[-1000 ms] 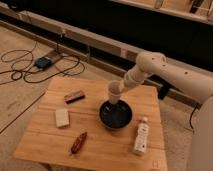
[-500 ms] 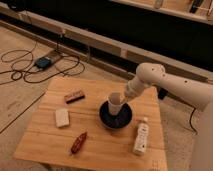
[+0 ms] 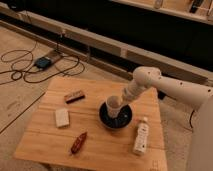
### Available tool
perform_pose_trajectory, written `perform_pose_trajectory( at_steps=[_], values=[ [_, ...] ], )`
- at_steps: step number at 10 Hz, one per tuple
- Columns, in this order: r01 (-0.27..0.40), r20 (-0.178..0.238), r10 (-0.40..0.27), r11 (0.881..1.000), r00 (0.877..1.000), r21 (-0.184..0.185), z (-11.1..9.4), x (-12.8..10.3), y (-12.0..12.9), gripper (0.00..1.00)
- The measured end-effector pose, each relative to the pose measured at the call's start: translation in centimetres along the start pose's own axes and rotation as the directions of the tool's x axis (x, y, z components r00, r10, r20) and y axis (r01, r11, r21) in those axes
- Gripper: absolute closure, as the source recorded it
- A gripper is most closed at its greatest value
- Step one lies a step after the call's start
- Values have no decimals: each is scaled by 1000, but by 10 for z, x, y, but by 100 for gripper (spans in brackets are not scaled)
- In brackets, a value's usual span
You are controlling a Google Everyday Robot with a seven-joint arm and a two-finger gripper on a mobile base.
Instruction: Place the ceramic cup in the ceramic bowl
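The pale beige ceramic cup (image 3: 113, 105) stands upright inside the glossy dark ceramic bowl (image 3: 123, 123), toward the bowl's left side, on the wooden table. My gripper (image 3: 121, 99) reaches down from the upper right on its white arm and is at the cup's upper right side, opening. The cup's base is visible inside the bowl.
A white bottle with a label (image 3: 141, 136) lies right of the bowl. A dark snack bar (image 3: 74, 96), a pale block (image 3: 62, 118) and a red-brown packet (image 3: 78, 142) lie on the left half of the wooden table (image 3: 45, 145). Cables and a blue box (image 3: 43, 63) are on the floor behind.
My gripper has lowered the cup from above the bowl's back edge down into the bowl. The arm has dropped with it. Other objects have not moved.
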Motion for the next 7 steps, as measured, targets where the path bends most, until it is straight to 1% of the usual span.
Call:
perform_pose_trajectory(
  at_steps=[3, 6, 7],
  values=[
    [-1, 12, 1, 1000, 1000, 11, -5, -1, 0, 20],
    [24, 43, -25, 999, 999, 22, -16, -16, 6, 20],
    [43, 54, -45, 998, 998, 35, -23, -24, 8, 20]
  ],
)
